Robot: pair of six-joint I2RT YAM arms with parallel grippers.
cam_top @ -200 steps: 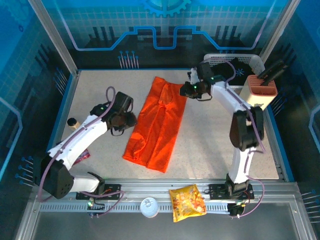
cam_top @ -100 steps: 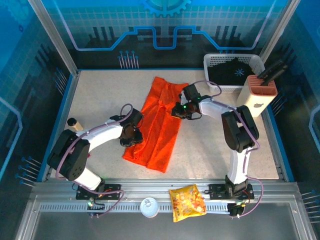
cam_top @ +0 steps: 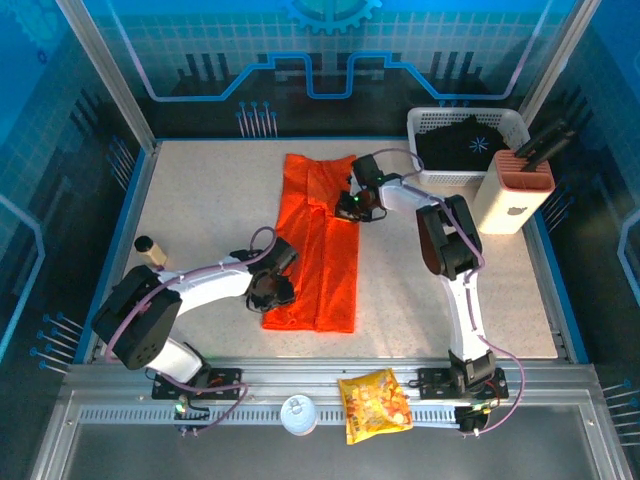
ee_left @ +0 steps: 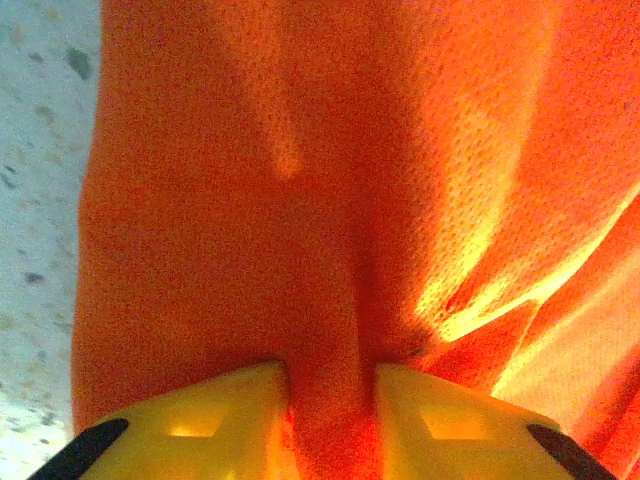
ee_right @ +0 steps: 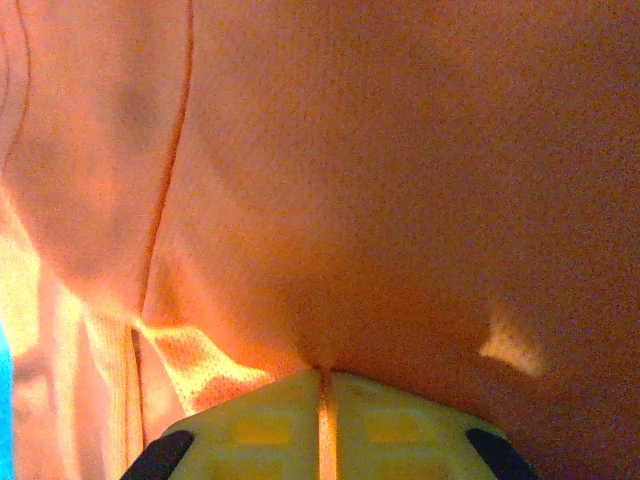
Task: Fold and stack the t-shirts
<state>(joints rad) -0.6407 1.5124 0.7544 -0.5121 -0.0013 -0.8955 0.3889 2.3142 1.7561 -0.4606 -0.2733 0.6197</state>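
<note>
- Orange mesh-knit cloth bunches into a raised ridge between the left fingers [ee_left: 331, 400], which are opening and leave it loose. The weave looks thin and open, so I judge it light and limp.
- Pressed almost flat together, the right fingers [ee_right: 322, 392] catch a thin sliver of the same cloth. A stitched seam runs away to the left of them, and a loose flap hangs just beside their left tip.
- Out from both pairs lies the orange t-shirt [cam_top: 320, 250], spread as a long, already narrowed strip on the counter [cam_top: 200, 200]. The left fingers stand open at its near-left edge, and the right fingers hold its far-right edge up by the sleeve. The two pairs are well apart, at opposite ends of the cloth.
- This cloth probably has no stiffness of its own. Whatever hangs between two pinches will sag, and whatever drags over the speckled counter will likely wrinkle or unfold.
- A pinch on a bunched ridge may catch only the top layer, so the layers beneath could slip free when lifted. Hems, seams and corners look like the firmest places to take hold, since the doubled fabric gives the fingers more to bite on.
- Keeping two holds spread along one edge should hold that edge taut enough to lay over cleanly.
- Beyond the right fingers, the black shirt [cam_top: 465, 140] with its pale starburst lies crumpled in a white basket [cam_top: 420, 120], far from the left fingers.
</note>
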